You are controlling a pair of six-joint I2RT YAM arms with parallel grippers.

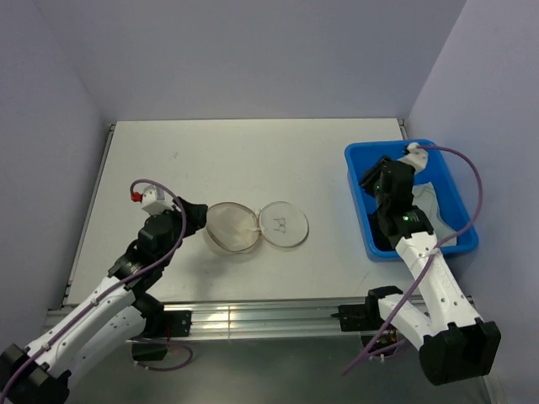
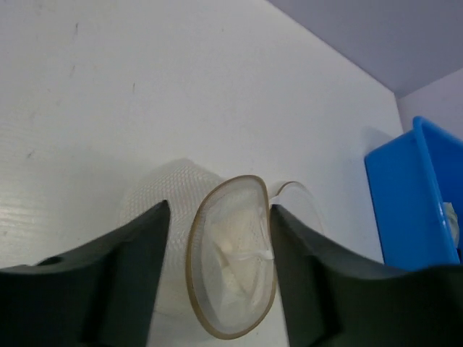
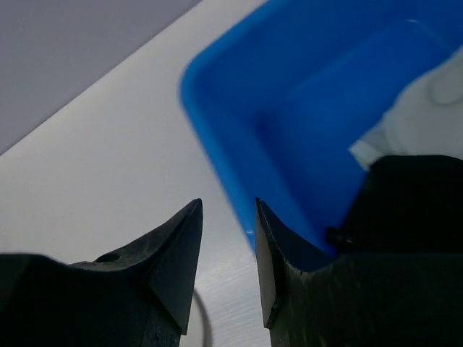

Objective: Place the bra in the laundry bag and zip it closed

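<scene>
White counter [image 1: 253, 151], boxed in by pale lavender walls. Near the front edge, left of centre: the laundry bag [image 1: 230, 227], a round pouch of cream mesh, unzipped, tan rim showing. Joined at its right side and lying flat on the counter: the circular lid [image 1: 285, 224], small dark mark facing up. Left claw [image 2: 219, 208] spread wide, above and to the left of the bag. Cannot tell whether either finger actually presses on the bag. At the right edge, well apart from the bag: a blue bin [image 1: 379, 146]. Inside it, toward its right side: the bra [image 1: 428, 202], pale and crumpled. Right claw [image 3: 228, 206] over the bin's left side, fingers part open, gripping nothing.
</scene>
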